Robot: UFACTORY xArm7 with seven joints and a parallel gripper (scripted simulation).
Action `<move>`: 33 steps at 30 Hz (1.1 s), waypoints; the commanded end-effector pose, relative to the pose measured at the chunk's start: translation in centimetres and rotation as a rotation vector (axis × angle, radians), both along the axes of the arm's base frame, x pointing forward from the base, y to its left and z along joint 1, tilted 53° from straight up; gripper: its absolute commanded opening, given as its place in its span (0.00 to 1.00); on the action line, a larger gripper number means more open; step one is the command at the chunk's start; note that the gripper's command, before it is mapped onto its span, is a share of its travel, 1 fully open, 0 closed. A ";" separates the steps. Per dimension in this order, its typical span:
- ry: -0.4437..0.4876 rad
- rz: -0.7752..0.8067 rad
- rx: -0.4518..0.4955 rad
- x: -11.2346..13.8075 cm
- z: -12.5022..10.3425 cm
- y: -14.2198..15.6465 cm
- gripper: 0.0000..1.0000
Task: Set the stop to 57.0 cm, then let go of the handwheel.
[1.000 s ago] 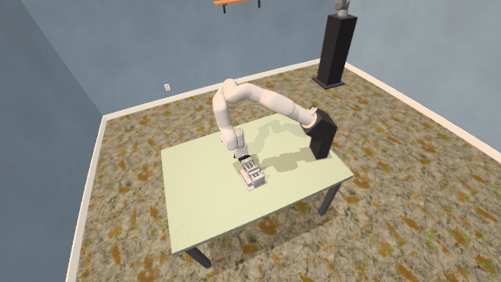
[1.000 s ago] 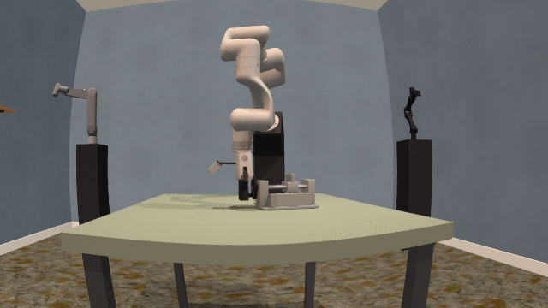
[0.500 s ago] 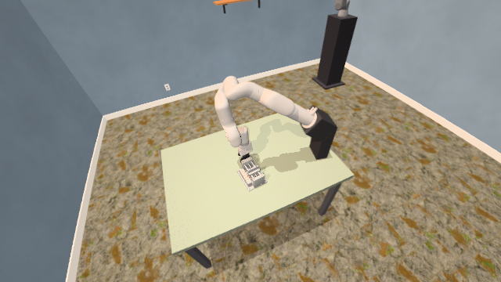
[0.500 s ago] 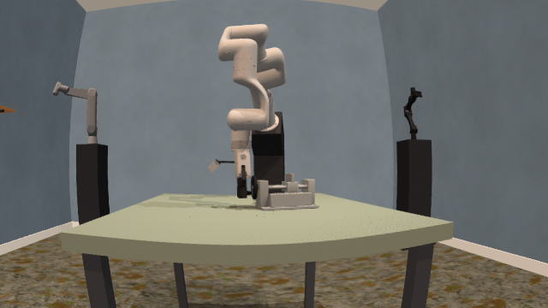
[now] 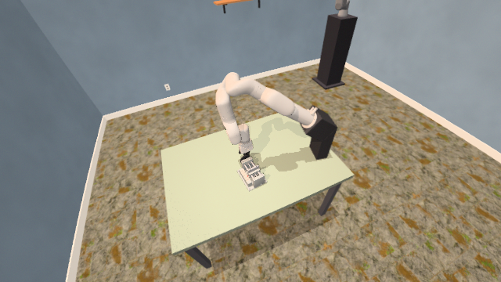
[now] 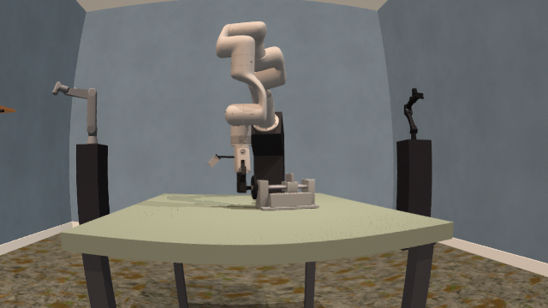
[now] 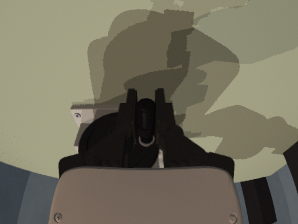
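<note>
A small grey slide fixture [image 5: 253,175] stands on the pale green table; it also shows in the exterior view [image 6: 286,195]. A block-shaped stop [image 6: 292,184] sits on its screw rod between two end plates. A black handwheel [image 6: 253,187] is at the fixture's left end. My gripper [image 6: 241,186] hangs down at that end and is shut on the handwheel's handle. In the wrist view my dark fingers close around the handle, with the black wheel [image 7: 100,139] below them. The stop's reading is too small to tell.
The arm's black base pedestal [image 5: 322,133] stands at the table's far edge. Black pedestals with figures stand on the floor at left [image 6: 91,180] and right [image 6: 413,175]. The fixture sits near the table's middle.
</note>
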State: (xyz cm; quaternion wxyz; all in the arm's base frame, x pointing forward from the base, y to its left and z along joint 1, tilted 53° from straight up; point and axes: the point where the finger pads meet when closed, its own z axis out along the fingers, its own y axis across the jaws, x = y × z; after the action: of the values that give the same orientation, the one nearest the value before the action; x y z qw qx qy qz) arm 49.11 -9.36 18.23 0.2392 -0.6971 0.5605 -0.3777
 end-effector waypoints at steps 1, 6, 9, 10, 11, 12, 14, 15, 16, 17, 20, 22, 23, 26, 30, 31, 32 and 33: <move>-0.001 -0.001 -0.001 -0.4 0.4 0.0 0.06; -0.001 -0.001 -0.001 -1.1 1.4 0.3 0.06; -0.001 -0.001 -0.001 -1.3 2.3 0.5 0.06; -0.001 -0.001 -0.001 -1.3 2.6 0.6 0.06; -0.001 -0.001 -0.001 -1.2 3.0 0.7 0.06; -0.001 -0.001 -0.001 -1.1 3.4 0.8 0.06; -0.001 -0.001 -0.001 -0.6 4.2 1.1 0.06; -0.001 -0.001 -0.001 -0.6 4.2 1.1 0.06; -0.001 -0.001 -0.001 -0.6 4.2 1.1 0.06; -0.001 -0.001 -0.001 -0.1 4.7 1.2 0.06; -0.001 -0.001 -0.001 1.3 5.3 1.5 0.06; -0.001 -0.001 -0.001 1.8 5.3 1.6 0.06; -0.001 -0.001 -0.001 2.0 5.3 1.6 0.06; -0.001 -0.001 -0.001 2.5 5.2 1.6 0.06; -0.001 -0.001 -0.001 2.9 5.0 1.6 0.06; -0.001 -0.001 -0.001 3.0 4.9 1.6 0.06; -0.001 -0.001 -0.001 3.0 4.9 1.6 0.06; -0.001 -0.001 -0.001 3.0 4.9 1.6 0.06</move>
State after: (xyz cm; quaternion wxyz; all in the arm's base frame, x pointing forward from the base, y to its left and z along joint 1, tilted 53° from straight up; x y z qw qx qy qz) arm 52.00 -7.76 23.21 0.2381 -0.6961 0.5607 -0.3800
